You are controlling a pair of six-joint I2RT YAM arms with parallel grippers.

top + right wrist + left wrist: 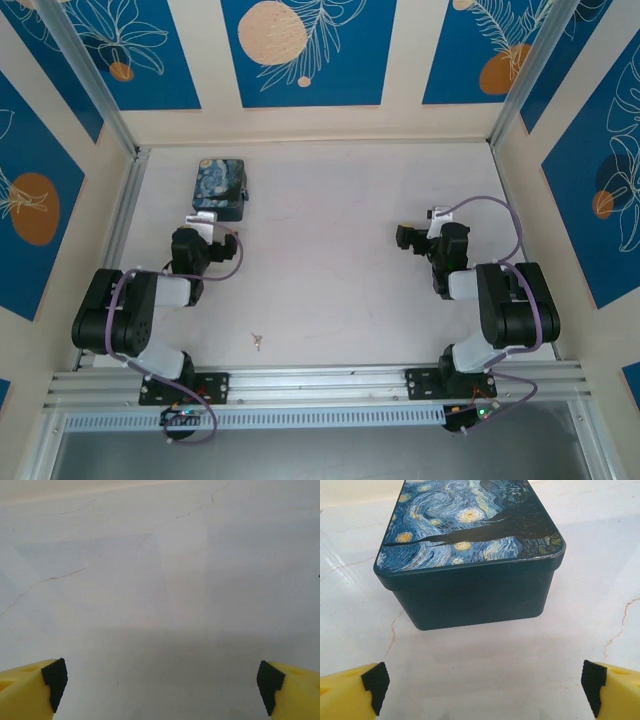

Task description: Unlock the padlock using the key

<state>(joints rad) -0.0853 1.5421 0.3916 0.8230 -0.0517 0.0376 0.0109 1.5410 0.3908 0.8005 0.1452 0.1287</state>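
Pale marble tabletop [340, 230]; left claw [485, 682] and right claw [160, 682] both gape, empty. Tin box [470, 595] looks rigid, slick: grip its flat sides.

1. Top view: bright, even, diffuse light; the arms throw only faint, soft shadows on the pale table [330, 250].
2. The key [258, 341] is too small there to resolve.
3. Left wrist view: sharp; the tin box [470, 595] casts a soft shadow toward the camera on the glossy surface.
4. Right wrist view: a pale vertical glare band at centre, dimmer lower half.
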